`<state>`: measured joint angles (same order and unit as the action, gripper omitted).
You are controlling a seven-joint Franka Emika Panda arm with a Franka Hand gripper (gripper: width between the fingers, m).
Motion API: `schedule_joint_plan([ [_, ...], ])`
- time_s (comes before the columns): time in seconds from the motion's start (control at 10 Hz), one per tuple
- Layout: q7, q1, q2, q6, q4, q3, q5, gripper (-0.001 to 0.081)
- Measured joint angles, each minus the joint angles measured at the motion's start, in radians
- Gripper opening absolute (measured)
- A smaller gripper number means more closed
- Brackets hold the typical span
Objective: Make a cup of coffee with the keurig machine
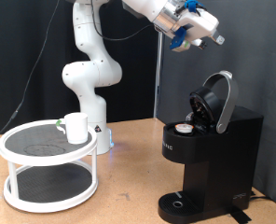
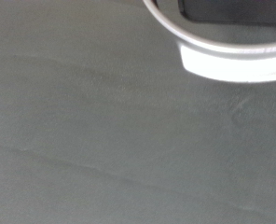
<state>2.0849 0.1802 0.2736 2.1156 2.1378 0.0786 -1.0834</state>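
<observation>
The black keurig machine [image 1: 211,154] stands at the exterior view's right with its rounded lid [image 1: 220,101] hinged up. A small round pod [image 1: 186,129] sits in the open chamber. The white cup [image 1: 76,127] stands on the top tier of a round white rack [image 1: 48,163] at the exterior view's left. My gripper [image 1: 215,41] hangs high in the air above the raised lid, touching nothing; no object shows in it. In the wrist view no fingers show, only grey backdrop and a curved pale grey rim [image 2: 227,54] with a dark area inside it.
The arm's white base [image 1: 89,84] stands behind the rack. A dark curtain [image 1: 26,56] forms the backdrop. The wooden tabletop [image 1: 129,191] lies between the rack and the machine. The machine's round drip tray [image 1: 182,203] sits at its foot.
</observation>
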Motion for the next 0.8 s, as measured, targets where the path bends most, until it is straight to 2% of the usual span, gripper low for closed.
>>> schedule_joint_plan([
  [0.3, 0.08, 0.01, -0.065, -0.008, -0.066, -0.03, 0.003, 0.0734],
  [0.6, 0.136, 0.021, -0.118, -0.032, -0.137, -0.082, 0.082, 0.0734],
  [0.8, 0.159, 0.027, -0.125, -0.029, -0.153, -0.113, 0.128, 0.0734],
])
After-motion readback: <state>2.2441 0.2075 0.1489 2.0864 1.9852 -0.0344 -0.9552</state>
